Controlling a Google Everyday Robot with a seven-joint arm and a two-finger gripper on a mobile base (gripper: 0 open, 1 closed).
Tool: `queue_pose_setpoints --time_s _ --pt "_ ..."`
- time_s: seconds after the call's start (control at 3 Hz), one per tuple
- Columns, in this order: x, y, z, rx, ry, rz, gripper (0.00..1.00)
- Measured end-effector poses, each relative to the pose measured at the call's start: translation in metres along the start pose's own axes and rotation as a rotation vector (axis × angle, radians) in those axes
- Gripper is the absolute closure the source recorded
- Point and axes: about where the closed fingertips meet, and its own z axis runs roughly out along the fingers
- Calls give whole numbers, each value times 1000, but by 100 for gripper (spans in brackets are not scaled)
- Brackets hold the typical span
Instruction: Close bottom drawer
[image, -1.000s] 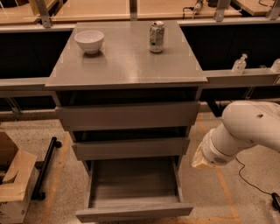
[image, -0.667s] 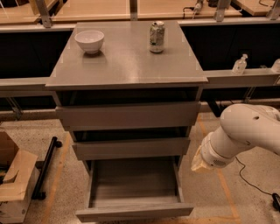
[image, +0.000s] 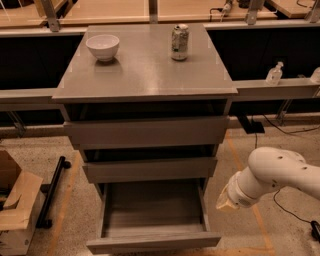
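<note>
The bottom drawer (image: 153, 242) of the grey wood-grain cabinet is pulled far out, and its shallow box shows as empty. Its plain front panel lies at the lower edge of the view. The two drawers above it stick out only a little. My white arm comes in from the right. The gripper end (image: 226, 202), a tan tip, hangs to the right of the open drawer's side wall, apart from it and about level with the box.
A white bowl (image: 103, 46) and a drink can (image: 179, 42) stand on the cabinet top (image: 145, 75). A cardboard box (image: 15, 210) and a black bar (image: 52, 192) lie on the floor at left. Cables run across the floor at right.
My arm has sunk lower beside the cabinet, bringing the gripper end down to the level of the open bottom drawer. The drawers have not moved.
</note>
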Motion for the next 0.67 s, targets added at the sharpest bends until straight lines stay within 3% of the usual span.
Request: queue_pose_setpoints --time_s 0.67 --pt "7 4 20 -35 19 3 100"
